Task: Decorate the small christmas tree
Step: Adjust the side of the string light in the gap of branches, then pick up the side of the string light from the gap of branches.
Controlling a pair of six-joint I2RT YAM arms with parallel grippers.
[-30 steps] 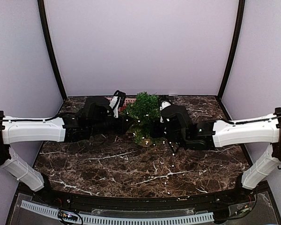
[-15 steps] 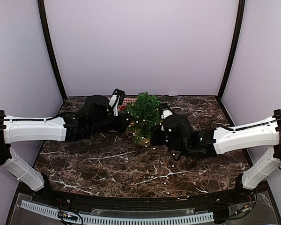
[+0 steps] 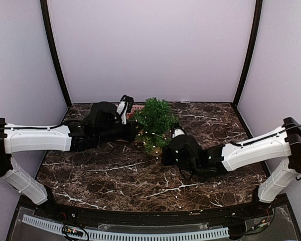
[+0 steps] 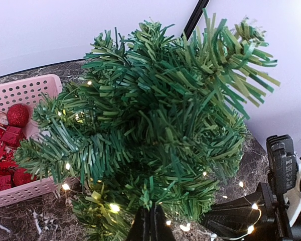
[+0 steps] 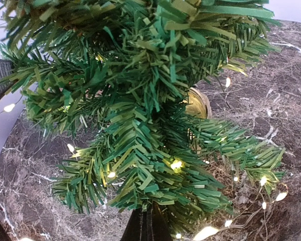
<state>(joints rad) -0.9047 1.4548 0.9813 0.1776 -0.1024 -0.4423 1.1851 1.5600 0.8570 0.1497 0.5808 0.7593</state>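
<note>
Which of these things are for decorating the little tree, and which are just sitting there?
For the job:
- small christmas tree
- string of tiny lights
- pink basket with red ornaments
- left gripper and right gripper, both shut at the tree

Just there:
- marble table
- lilac walls

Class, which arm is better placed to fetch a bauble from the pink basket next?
Likely left: the basket lies near the left tool; the right tool is across the tree.
</note>
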